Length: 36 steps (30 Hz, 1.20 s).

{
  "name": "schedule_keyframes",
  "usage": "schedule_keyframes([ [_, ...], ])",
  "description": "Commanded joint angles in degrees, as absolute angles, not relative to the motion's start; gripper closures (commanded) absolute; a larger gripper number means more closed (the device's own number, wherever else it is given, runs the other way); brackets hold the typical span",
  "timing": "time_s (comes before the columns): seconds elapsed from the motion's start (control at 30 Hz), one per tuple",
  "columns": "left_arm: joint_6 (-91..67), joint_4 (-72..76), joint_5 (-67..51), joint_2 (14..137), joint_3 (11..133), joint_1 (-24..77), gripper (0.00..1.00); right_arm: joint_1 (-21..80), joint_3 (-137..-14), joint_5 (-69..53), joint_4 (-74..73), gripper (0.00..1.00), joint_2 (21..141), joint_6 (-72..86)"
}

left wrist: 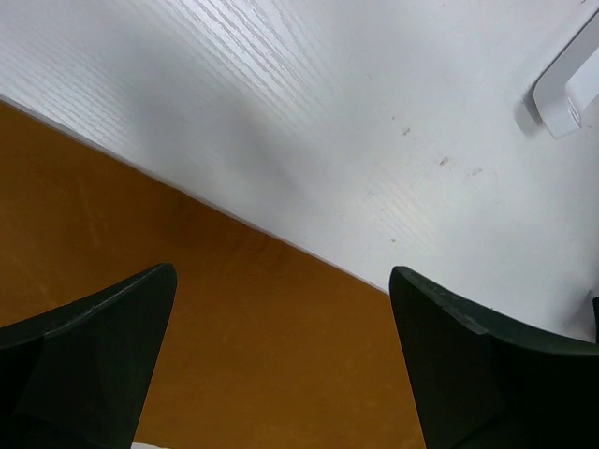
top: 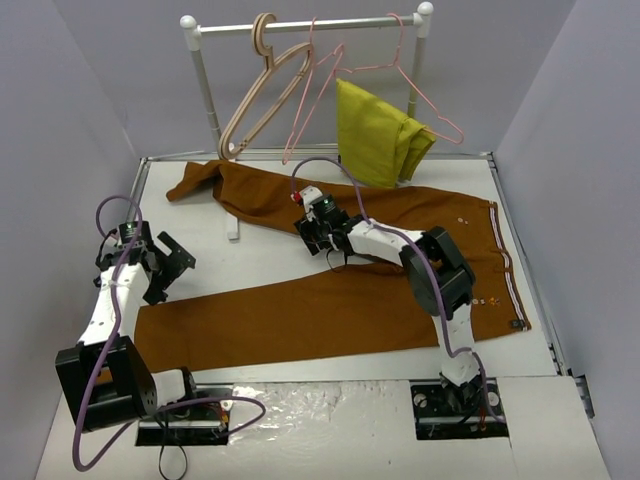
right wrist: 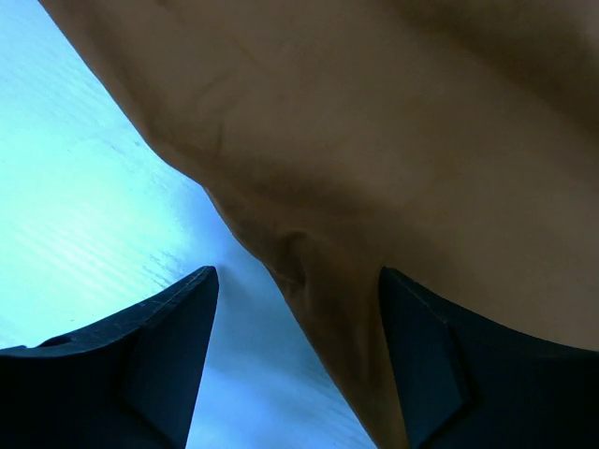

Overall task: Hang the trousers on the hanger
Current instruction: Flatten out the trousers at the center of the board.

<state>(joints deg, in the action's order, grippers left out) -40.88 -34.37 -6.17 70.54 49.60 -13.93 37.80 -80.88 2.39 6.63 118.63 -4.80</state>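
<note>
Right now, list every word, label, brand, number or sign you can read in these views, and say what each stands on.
No text can be read in any of the three views.
Small dark patch at the waistband of the trousers: too small to tell whether it carries lettering.

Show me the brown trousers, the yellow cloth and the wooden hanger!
trousers (top: 300, 310): top view, on the near leg.
yellow cloth (top: 375, 135): top view, on the middle of the hanging fold.
wooden hanger (top: 258, 35): top view, on its hook.
</note>
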Motion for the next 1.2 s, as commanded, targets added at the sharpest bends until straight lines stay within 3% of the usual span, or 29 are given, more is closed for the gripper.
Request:
schedule_keyframes([
  [0.0, -39.73, -34.98, -6.42, 69.17, 49.57, -13.80, 0.02, 37.44, -82.27, 1.67, 7.73, 0.36, 120.32, -4.92],
  [0.1, -39.64, -35.16, -5.80, 68.99, 49.75, -13.80, 0.02, 37.44, -79.90, 1.50, 8.26, 0.50, 120.24, -3.52],
  [0.17, -39.81, -35.16, -5.54, 69.26, 50.10, -13.80, 0.02, 37.44, -76.92, 1.58, 8.44, 0.69, 118.75, -2.29],
  [0.2, -40.08, -35.16, -5.62, 69.78, 50.27, -13.80, 0.02, 37.44, -75.86, 3.41, 8.35, 0.87, 117.96, -1.68],
  [0.27, -40.43, -35.24, -5.63, 70.22, 51.24, -13.80, 0.02, 37.44, -71.91, 5.35, 8.44, 0.99, 114.62, -0.53],
  [0.73, -42.97, -32.61, -0.53, 75.75, 56.77, -13.80, 0.02, 37.97, -53.27, 0.53, 4.92, 1.00, 93.00, 4.48],
  [1.07, -36.24, -21.28, -2.12, 76.56, 54.15, -5.28, 0.00, 38.06, -53.26, 0.53, 4.92, 0.98, 92.90, 4.22],
  [1.17, -31.40, -16.97, -2.02, 76.11, 53.00, -4.13, 0.08, 37.97, -53.44, -1.32, 4.92, 0.98, 92.81, 4.04],
])
